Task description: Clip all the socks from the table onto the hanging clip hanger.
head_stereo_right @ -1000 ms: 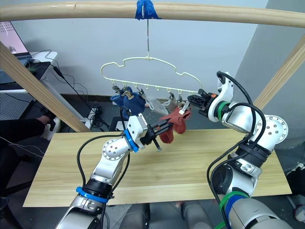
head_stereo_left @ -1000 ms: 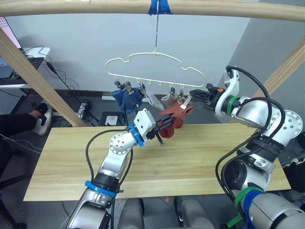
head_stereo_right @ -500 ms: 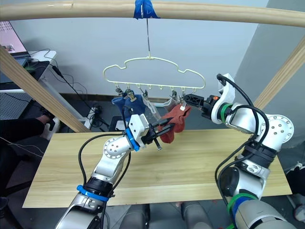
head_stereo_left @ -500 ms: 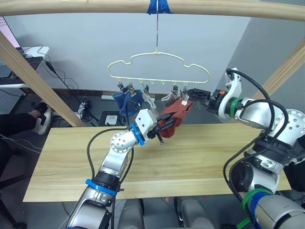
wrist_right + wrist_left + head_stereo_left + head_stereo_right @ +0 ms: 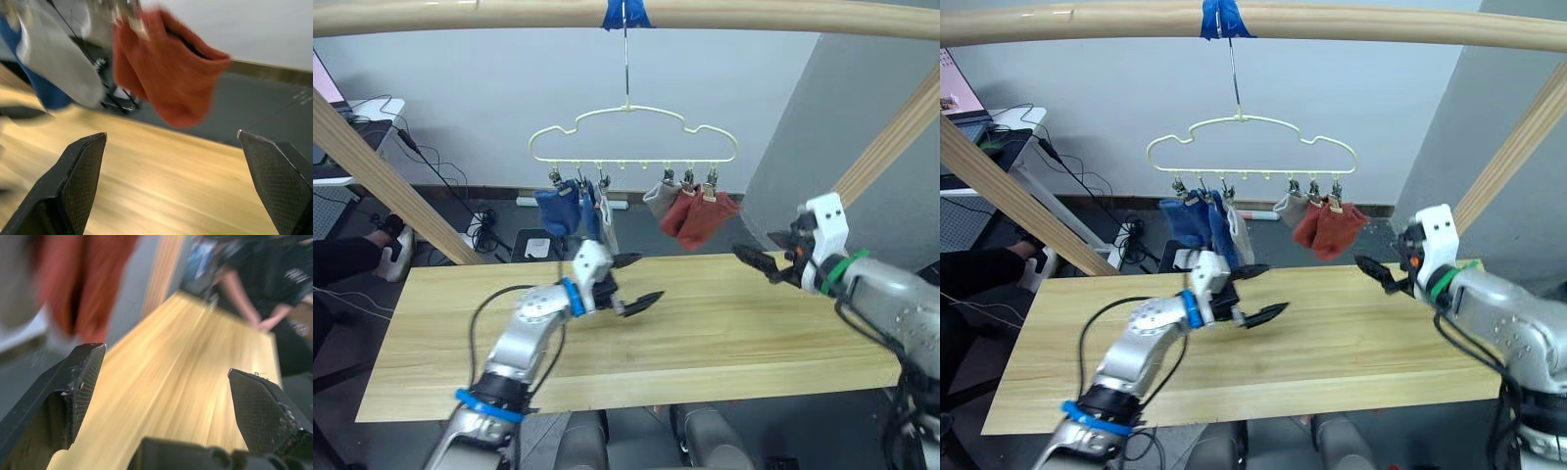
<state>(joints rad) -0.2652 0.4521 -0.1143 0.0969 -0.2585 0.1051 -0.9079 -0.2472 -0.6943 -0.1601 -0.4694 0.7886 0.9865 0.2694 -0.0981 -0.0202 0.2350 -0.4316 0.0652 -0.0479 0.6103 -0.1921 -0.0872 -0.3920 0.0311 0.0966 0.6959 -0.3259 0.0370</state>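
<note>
Above everything, a thick wooden pole [image 5: 724,16] spans the frame, with slanted wooden braces [image 5: 372,166] at either side. Below lies the long light-wood surface [image 5: 724,333]. From the pole hangs the pale-yellow clip hanger [image 5: 631,132], carrying six socks: two blue [image 5: 558,209] and one grey [image 5: 607,227] at the left end, one grey [image 5: 660,200] and two rust-red [image 5: 703,217] at the right. Cables [image 5: 460,196] trail on the floor behind. Over the surface, the left hand [image 5: 631,284] and right hand [image 5: 759,262] both hover spread and empty.
</note>
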